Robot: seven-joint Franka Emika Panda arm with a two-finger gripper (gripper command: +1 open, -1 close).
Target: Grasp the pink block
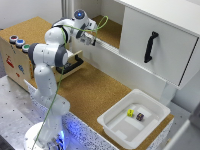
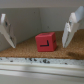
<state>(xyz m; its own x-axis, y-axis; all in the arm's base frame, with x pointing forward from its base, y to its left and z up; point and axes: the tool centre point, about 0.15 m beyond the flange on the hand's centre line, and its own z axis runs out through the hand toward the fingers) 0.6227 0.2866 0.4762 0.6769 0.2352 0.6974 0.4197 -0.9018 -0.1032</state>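
Observation:
The pink block (image 2: pixel 45 41) is a small reddish-pink cube with a dark L mark on its face. It rests on a cork surface in the wrist view. My gripper (image 2: pixel 38 44) is open, with one finger (image 2: pixel 7 31) on each side of the block and a clear gap on both sides. In the exterior view the gripper (image 1: pixel 93 39) is just in front of the cork shelf inside the white cabinet, and the block is hidden there.
A white tray (image 1: pixel 113 123) at the front holds a yellow cube (image 1: pixel 130 113) and a dark maroon cube (image 1: pixel 140 116). A white cabinet door with a black handle (image 1: pixel 150 46) stands at the exterior view's right. A wooden box with coloured buttons (image 1: pixel 18 42) sits at its left.

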